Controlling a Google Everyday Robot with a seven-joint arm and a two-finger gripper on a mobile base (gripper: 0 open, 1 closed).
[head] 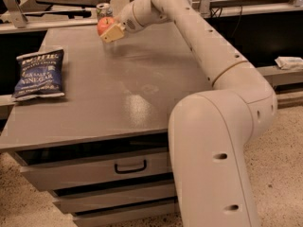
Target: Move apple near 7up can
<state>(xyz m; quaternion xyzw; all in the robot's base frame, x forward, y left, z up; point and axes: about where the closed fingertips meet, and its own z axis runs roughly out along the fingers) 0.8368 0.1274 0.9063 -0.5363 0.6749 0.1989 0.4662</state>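
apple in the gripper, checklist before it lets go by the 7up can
1. Grip: the gripper is shut on the apple at the far end of the tabletop: ok
2. Apple near the 7up can: ok, just in front of it
3. 7up can upright: ok
4. Apple resting on the tabletop: not yet
5. Gap between apple and can: cannot tell, they overlap in view
6. The chip bag clear of the arm: ok
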